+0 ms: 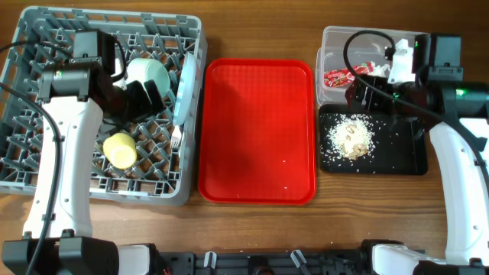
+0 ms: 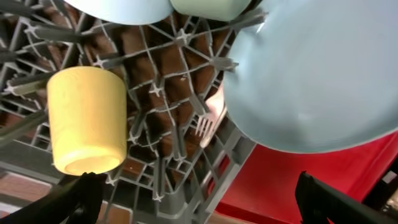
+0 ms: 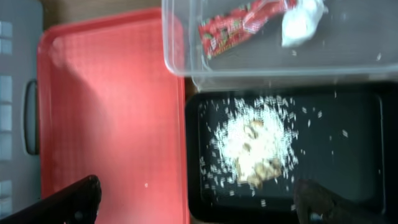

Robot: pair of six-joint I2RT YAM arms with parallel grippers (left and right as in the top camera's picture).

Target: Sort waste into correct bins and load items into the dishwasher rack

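The grey dishwasher rack holds a pale mint plate standing on edge, a mint bowl, a tipped yellow cup, and a white fork. In the left wrist view the plate, yellow cup and fork show. My left gripper is open and empty above the rack. The clear tub holds the red wrapper and white napkin. The black tray holds food scraps. My right gripper is open and empty above the tray's far edge.
The red serving tray lies between rack and bins with a few crumbs on it. Both arms' white links and cables reach over the rack and the bins. Bare wooden table shows along the front edge.
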